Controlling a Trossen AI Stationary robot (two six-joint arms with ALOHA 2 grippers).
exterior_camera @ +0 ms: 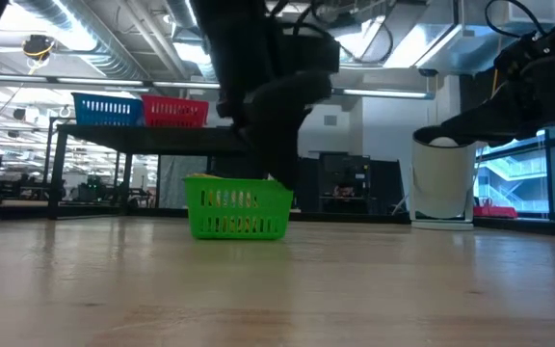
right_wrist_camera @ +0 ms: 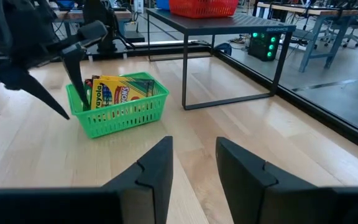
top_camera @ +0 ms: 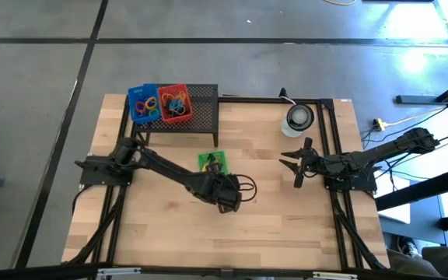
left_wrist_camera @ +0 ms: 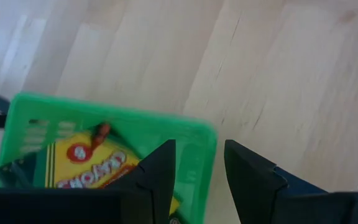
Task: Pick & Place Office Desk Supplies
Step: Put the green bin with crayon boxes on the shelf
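Step in hand: the left gripper hangs at the near right rim of the green basket, fingers parted with the basket's rim in the gap; it looks like the end of a drop-off or the start of a hold on the rim, I cannot tell which.
Left fingers: moderately apart, nothing clamped between them that shows.
Right gripper: waits at the table's right side, well above the tabletop, aimed at the basket; fingers apart and empty.
Crayon box: yellow with green trim, standing tilted inside the green basket, printed face showing.
Basket place: mid-table, just near of the black rack.
Other supplies: rubber-band loops lie tangled in the red bin on the rack, beside a blue bin.
Next move: likely a clean lift of the left arm clear of the rim, without snagging the basket.
White-and-dark bin: far right, untouched.
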